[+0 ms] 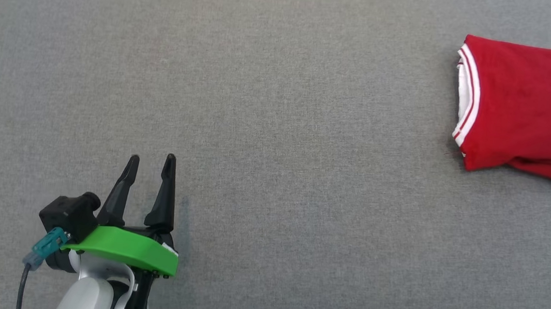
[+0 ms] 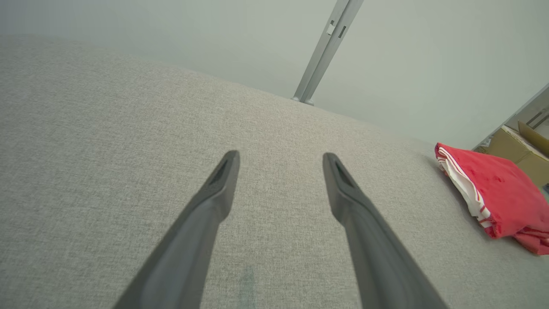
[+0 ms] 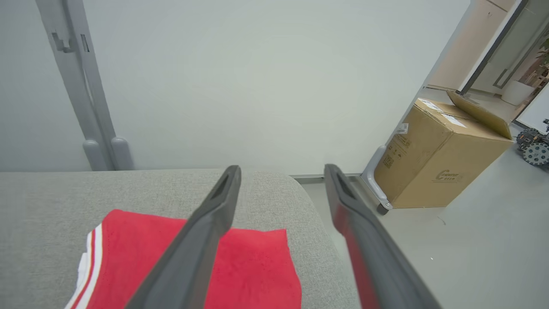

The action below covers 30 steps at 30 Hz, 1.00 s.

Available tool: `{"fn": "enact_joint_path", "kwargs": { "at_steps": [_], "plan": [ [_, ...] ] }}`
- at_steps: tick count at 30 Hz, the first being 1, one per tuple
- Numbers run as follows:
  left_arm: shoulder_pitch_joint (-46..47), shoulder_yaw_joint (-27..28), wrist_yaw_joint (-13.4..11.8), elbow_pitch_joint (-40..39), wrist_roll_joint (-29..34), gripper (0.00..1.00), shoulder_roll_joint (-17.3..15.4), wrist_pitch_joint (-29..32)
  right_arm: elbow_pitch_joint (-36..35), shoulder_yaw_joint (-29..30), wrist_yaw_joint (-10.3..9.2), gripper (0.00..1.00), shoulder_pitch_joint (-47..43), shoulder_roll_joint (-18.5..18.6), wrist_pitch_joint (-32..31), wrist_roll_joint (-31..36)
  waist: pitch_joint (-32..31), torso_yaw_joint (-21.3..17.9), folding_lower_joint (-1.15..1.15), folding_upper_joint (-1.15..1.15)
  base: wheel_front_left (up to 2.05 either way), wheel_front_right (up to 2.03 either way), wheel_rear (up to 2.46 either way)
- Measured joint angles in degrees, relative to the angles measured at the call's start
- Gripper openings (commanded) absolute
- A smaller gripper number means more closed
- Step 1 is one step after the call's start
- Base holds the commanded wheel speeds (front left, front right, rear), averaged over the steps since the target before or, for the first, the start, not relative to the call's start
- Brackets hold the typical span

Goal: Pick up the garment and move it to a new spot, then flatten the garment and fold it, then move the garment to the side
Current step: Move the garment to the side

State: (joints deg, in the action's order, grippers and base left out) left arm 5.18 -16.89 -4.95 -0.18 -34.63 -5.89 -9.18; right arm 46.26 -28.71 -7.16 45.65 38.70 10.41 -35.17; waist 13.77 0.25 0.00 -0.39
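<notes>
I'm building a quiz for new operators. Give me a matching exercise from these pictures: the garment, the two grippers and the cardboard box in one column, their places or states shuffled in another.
Things
1. garment
2. left gripper
3. cardboard box
4. right gripper

Places or states
a. on the floor, beyond the end of the cushion
b. folded, lying at the right end of the cushion
c. open over bare cushion, apart from the garment
d. open, held well above the garment

Pairs: 1-b, 2-c, 3-a, 4-d
</notes>
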Motion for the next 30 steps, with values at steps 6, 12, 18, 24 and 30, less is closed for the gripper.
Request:
{"fn": "enact_joint_path", "kwargs": {
  "at_steps": [6, 12, 18, 24, 30],
  "plan": [
    [0.1, 0.87, -0.01, 1.75, -0.36, 1.0, 1.02, -1.96, -3.48, 0.19, 0.08, 1.0, -2.88, -3.96, 3.69, -1.34, -4.18, -1.8, 0.0, 0.0, 0.0, 0.0, 0.0],
    [-0.3, 2.22, -0.05, 3.89, -0.4, 1.0, 1.03, -2.96, -6.97, -0.35, 0.76, 1.0, -9.19, -9.03, 3.88, -3.08, -8.62, -3.65, 0.0, 0.0, 0.0, 0.0, 0.0],
    [-3.09, 3.27, -0.59, 5.71, 0.7, 1.0, 0.97, -3.49, -11.22, -0.2, 0.67, 1.0, -16.36, -12.5, 3.96, -3.7, -13.23, -5.22, 0.0, 0.0, 0.0, 0.0, 0.0],
    [-4.88, 4.25, -0.69, 5.14, 0.71, 1.0, 1.02, -3.58, -20.13, 1.1, 0.49, 1.0, -21.83, -15.1, 4.01, -2.34, -16.76, -6.21, 0.0, 0.0, 0.0, 0.0, 0.0],
    [-6.16, 4.52, -0.89, 4.9, 1.42, 1.0, 1.05, -4.06, -26.65, 2.5, 0.05, 1.0, -25.59, -17.4, 4.01, 0.71, -17.94, -6.56, 0.0, 0.0, 0.0, 0.0, 0.0]
  ]
}}
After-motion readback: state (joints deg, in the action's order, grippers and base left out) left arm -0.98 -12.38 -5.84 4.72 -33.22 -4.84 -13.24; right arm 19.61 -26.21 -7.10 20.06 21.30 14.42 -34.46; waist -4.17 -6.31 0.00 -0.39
